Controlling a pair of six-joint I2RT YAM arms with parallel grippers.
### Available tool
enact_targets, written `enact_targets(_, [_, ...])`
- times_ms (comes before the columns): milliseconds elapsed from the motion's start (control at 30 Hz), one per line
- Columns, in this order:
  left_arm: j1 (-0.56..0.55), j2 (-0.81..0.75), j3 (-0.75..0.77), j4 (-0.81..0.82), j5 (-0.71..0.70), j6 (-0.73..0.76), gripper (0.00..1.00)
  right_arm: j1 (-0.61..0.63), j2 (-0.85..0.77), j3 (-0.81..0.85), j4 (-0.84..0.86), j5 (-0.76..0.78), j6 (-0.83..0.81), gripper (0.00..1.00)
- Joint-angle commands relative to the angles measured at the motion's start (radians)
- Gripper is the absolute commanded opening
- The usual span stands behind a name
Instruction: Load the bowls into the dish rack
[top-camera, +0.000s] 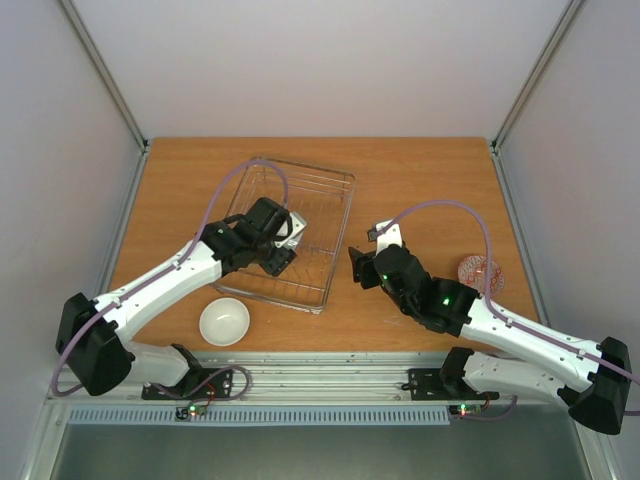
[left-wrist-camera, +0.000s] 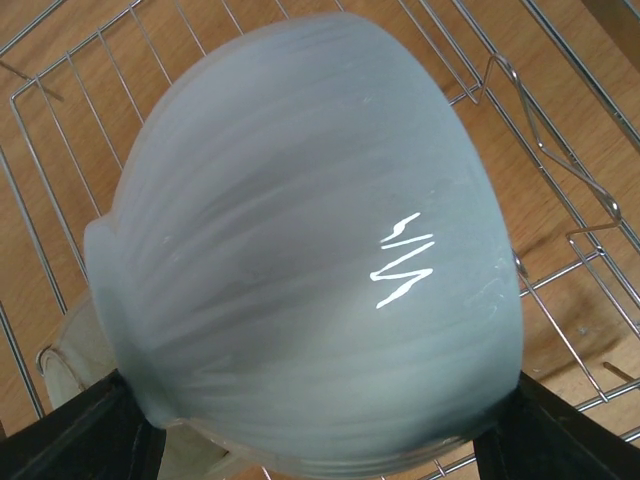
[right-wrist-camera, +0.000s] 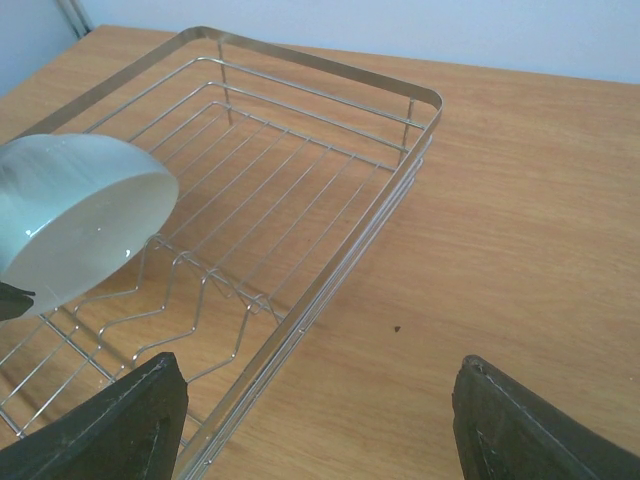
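Pale teal glaze fills the left wrist view: the teal bowl is clamped in the left pincer, one dark finger at each lower corner of that frame. It hangs tilted over the wire floor of the dish rack, at the centre of the top view. A pale beige bowl already sits in the rack, partly hidden behind it; from the right wrist the tines stand bare.

Two more bowls wait outside the rack. A white bowl sits lower left of centre, near the rack's corner. A red-patterned bowl sits at mid-right, beside the right arm. The right pincer hovers just beside the rack's right side, its jaws apart and holding nothing.

By my reading the loading is under way: one bowl is mid-placement and at least two remain.

The surface is orange-brown wood grain, closed in by plain pale walls with metal corner posts.
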Motion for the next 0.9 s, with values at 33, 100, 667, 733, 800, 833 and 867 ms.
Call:
enact_targets(33, [-0.011,0.000,0.018,0.055,-0.050,0.015,0.00,0.001,-0.002,-0.011,0.011,0.021,0.011,0.73])
enact_targets(100, [-0.012,-0.007,0.010,0.052,-0.049,0.014,0.00,0.001,-0.002,-0.011,0.012,0.022,0.011,0.73])
enact_targets(667, [-0.053,-0.039,-0.090,-0.016,-0.053,0.081,0.00,0.002,-0.012,-0.008,0.000,0.023,0.016,0.73])
enact_targets(733, [-0.057,-0.045,-0.099,-0.023,-0.050,0.088,0.00,0.002,-0.011,-0.006,0.002,0.019,0.018,0.72])
enact_targets(800, [-0.064,-0.043,-0.115,-0.014,-0.059,0.097,0.00,0.001,-0.013,-0.007,0.003,0.014,0.020,0.72])
enact_targets(833, [-0.066,-0.041,-0.122,-0.007,-0.063,0.101,0.00,0.002,-0.013,-0.007,0.003,0.012,0.021,0.73])
enact_targets(867, [-0.066,-0.034,-0.124,-0.006,-0.064,0.101,0.00,0.001,-0.014,-0.006,0.003,0.011,0.022,0.73])
